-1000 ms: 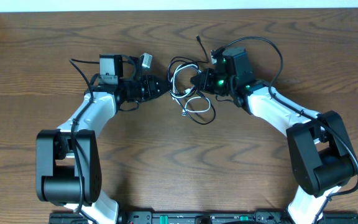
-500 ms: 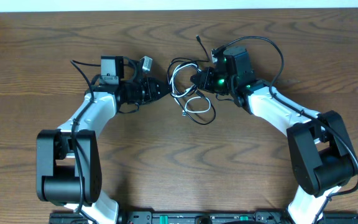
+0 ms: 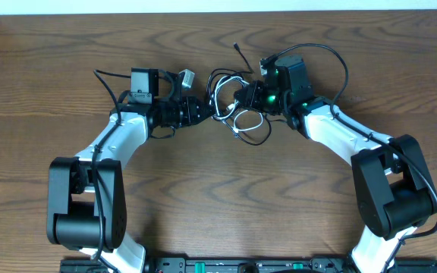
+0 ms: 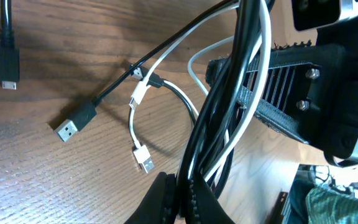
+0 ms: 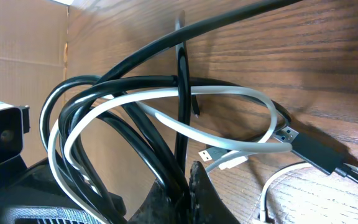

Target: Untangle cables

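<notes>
Cables (image 3: 232, 106): black-and-white tangle, a little beyond the table's middle, mid-width. I see my left gripper (image 3: 205, 114) clamped on its left side, right gripper (image 3: 243, 96) clamped on its right; bundle runs left-right between them, both equally near.

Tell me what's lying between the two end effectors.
Only the cables, a tangle of black cords and one white; the left end effector and right end effector each pinch it. Overhead view shows this.
</notes>
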### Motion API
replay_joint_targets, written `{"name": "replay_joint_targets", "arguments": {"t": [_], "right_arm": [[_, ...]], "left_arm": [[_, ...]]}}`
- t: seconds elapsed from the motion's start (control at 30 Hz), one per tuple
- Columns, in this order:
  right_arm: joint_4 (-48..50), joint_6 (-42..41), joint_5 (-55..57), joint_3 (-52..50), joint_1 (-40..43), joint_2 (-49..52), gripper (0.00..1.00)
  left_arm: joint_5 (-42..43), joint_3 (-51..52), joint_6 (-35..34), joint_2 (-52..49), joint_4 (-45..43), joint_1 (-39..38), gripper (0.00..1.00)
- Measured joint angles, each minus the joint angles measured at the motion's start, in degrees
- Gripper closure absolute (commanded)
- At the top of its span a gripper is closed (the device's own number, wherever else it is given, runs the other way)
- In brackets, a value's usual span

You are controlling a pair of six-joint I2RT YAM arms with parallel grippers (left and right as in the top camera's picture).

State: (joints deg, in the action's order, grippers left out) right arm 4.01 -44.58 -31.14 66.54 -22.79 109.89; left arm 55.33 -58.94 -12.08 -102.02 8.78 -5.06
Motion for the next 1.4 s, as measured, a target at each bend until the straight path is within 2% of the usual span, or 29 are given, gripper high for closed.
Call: {"name": "replay_joint_targets", "arguments": {"t": [0.03,0.07,0.13,0.37,0.73,0.97,1.1,1.13,1.23,1.4], "right_arm": [[-0.1,0.0,-0.1,0.0,0.0,0.0,0.71],[-0.2,0.0,-0.2,0.0,0.0,0.0,0.65],[-0.4,0.0,-0.3,0.0,0.0,0.0,0.59],[-1.6,2.1,-3.1,0.0,0.8,0.0,0.56],[6.2,4.9,-24.5,0.0,8.7,0.0,0.51],[13.3,4.2,-31.1,0.0,8.8,0.0,0.56],[19.8,0.8,-33.8,0.0,8.2,0.1,0.61],[20.3,-0.2,-34.1,0.0,8.0,0.1,0.6],[20.5,-2.7,-34.8,0.0,7.8,0.1,0.48],[20.1,-4.0,-35.2,0.0,7.8,0.1,0.34]], "left_arm": [[0.0,0.0,0.4,0.0,0.0,0.0,0.93],[0.0,0.0,0.9,0.0,-0.1,0.0,0.92],[0.0,0.0,2.0,0.0,-0.1,0.0,0.93],[0.0,0.0,5.2,0.0,-0.3,0.0,0.93],[0.1,0.0,7.9,0.0,-0.4,0.2,0.93],[1.2,0.0,9.2,0.0,-0.4,0.2,0.93],[1.4,0.0,9.4,0.0,-0.4,0.2,0.93],[1.5,0.0,9.4,0.0,-0.4,0.2,0.93],[1.5,0.0,9.4,0.0,-0.4,0.2,0.93],[1.5,0.0,9.4,0.0,-0.4,0.2,0.93]]}}
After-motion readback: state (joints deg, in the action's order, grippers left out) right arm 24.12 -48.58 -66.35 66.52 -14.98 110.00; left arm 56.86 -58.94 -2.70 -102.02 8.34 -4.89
